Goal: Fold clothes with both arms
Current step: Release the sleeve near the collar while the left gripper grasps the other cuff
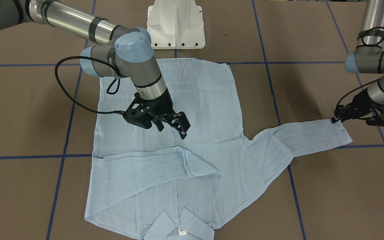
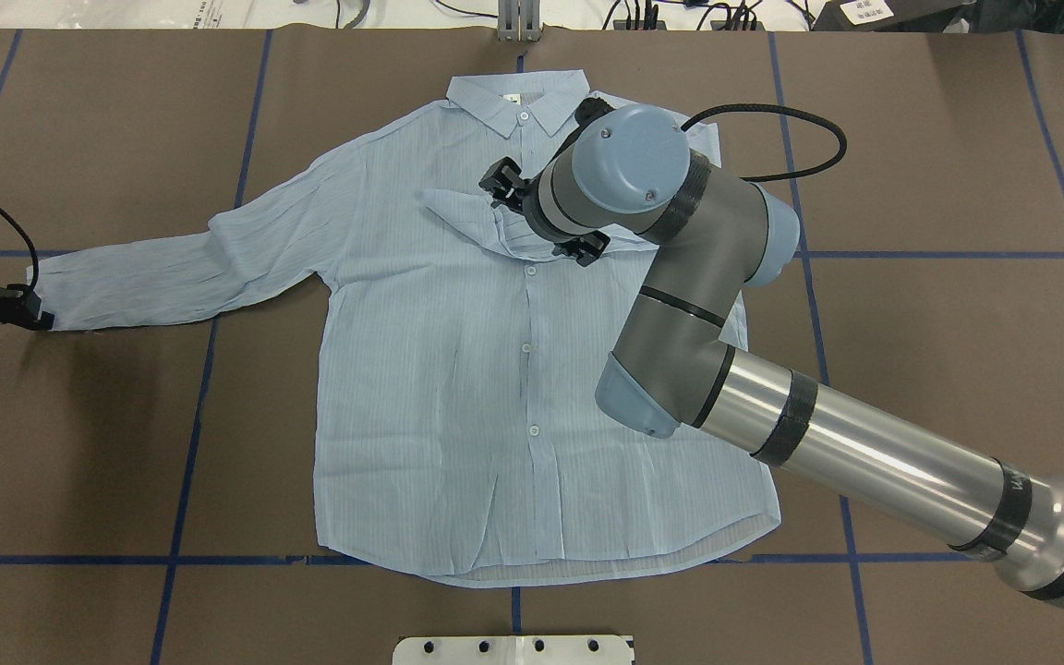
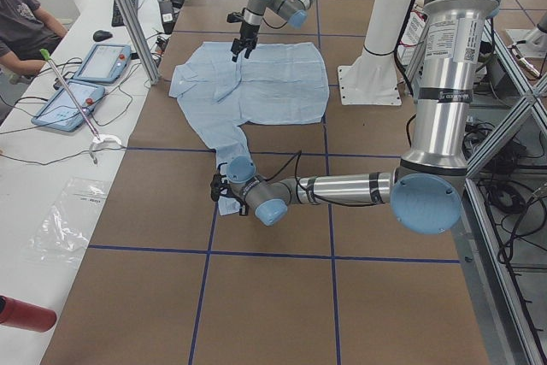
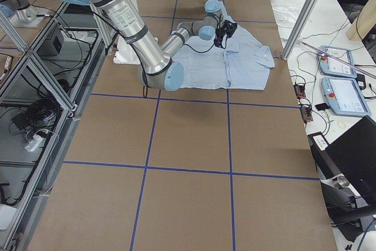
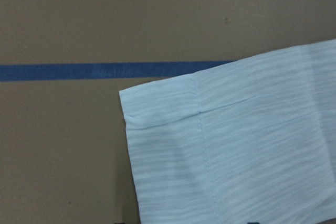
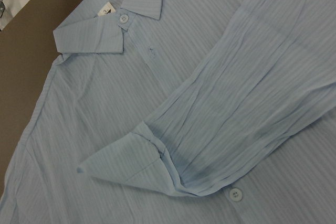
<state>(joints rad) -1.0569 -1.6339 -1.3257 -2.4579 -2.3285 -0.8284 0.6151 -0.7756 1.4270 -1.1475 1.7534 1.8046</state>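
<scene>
Lying flat and front-up on the brown table [image 1: 312, 186], the pale blue shirt [image 1: 205, 110] is pointing its collar [image 1: 165, 225] away from the robot and its hem toward the white pedestal base [image 1: 175, 25]. The sleeve on the robot's right [image 1: 138, 166] is lying folded across the chest, its cuff [image 1: 202, 165] resting just past the button line. The other sleeve [image 1: 298, 136] is stretching out to the robot's left, its far cuff [image 1: 340, 131] lying flat on the table beside a blue tape line [image 1: 372, 145].

The right gripper [image 1: 172, 130] is hovering over the shirt's front, just on the hem side of the folded cuff, aiming downward. Its two fingers are standing well apart and are gripping nothing. The right arm [image 1: 135, 60] is reaching in from the robot's right, its long silver tube running low across the table and bending at the wrist joints above the cloth.

The left gripper [image 1: 335, 120] is sitting low at the outer corner of the outstretched cuff, its tip meeting the cloth's edge. Whether its fingers are pinching the cuff cannot be told; the left wrist view is showing only the flat cuff. The left arm [image 1: 372, 60] is coming down from above and bending sideways toward the sleeve.
</scene>
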